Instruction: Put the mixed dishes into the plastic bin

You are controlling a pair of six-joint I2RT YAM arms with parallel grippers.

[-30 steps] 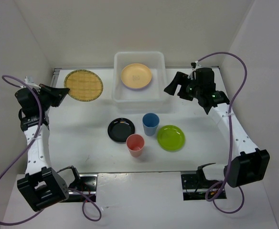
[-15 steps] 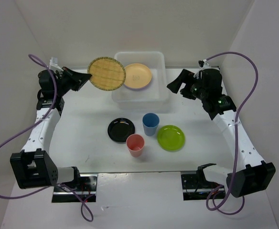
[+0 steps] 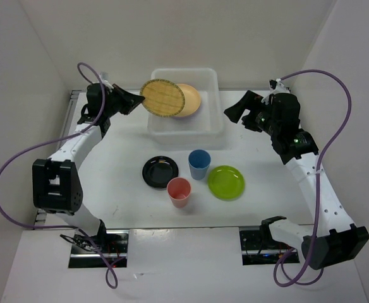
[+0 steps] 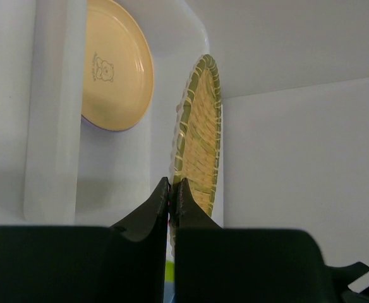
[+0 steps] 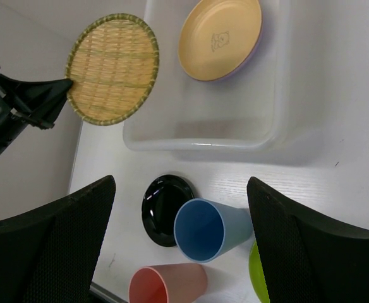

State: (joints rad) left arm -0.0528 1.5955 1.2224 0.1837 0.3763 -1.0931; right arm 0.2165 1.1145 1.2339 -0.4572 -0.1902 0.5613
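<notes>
Partly behind woven tan plate [image 3: 163, 98], pale orange plate [image 3: 193, 100].

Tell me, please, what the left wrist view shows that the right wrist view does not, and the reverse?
Only the left wrist view shows the grip up close: the left end effector shut on the rim of the woven plate, which is seen edge-on. Only the right wrist view shows the right end effector up close, open, along with the black plate, the pink cup and the open mouth of the blue cup. Both show the woven plate, the plastic bin and the pale orange plate lying inside it.
</notes>
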